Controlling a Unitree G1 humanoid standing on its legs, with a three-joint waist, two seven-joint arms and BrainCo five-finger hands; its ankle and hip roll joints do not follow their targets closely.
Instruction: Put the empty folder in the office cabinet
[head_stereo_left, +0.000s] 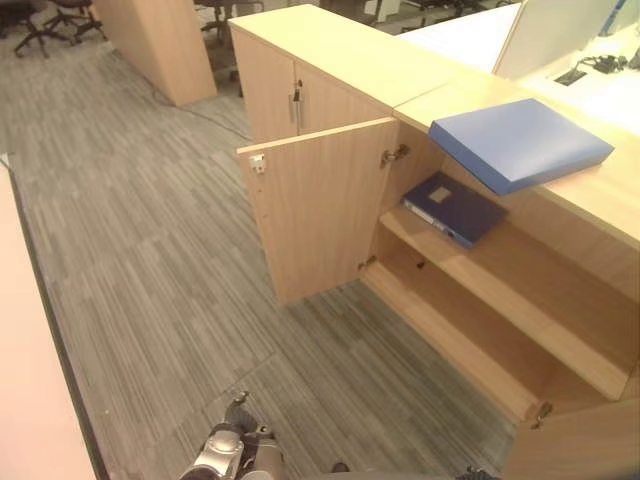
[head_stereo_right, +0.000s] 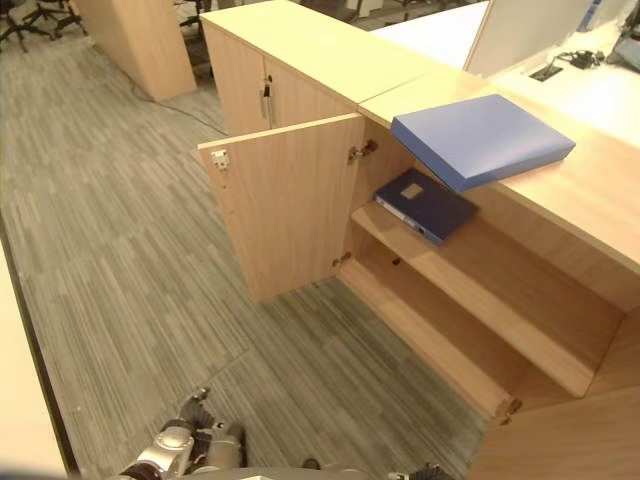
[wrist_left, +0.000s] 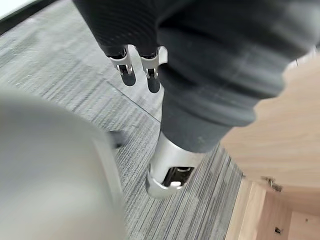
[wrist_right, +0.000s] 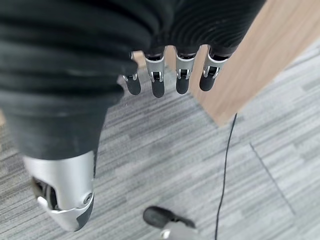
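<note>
Folder (head_stereo_left: 520, 145) lies flat on the cabinet top (head_stereo_left: 350, 55), one corner overhanging the open compartment; long axis runs across the cabinet top, from front to back. A darker binder (head_stereo_left: 455, 208) lies on the upper shelf (head_stereo_left: 520, 290) just below it. Door (head_stereo_left: 320, 205) stands wide open. Left hand (wrist_left: 145, 70) hangs low over the floor (head_stereo_left: 150, 250), fingers relaxed, holding nothing. Right hand (wrist_right: 170, 75) likewise, fingers straight, empty. Judgement: folder sits up and right of both hands, right hand nearer.
</note>
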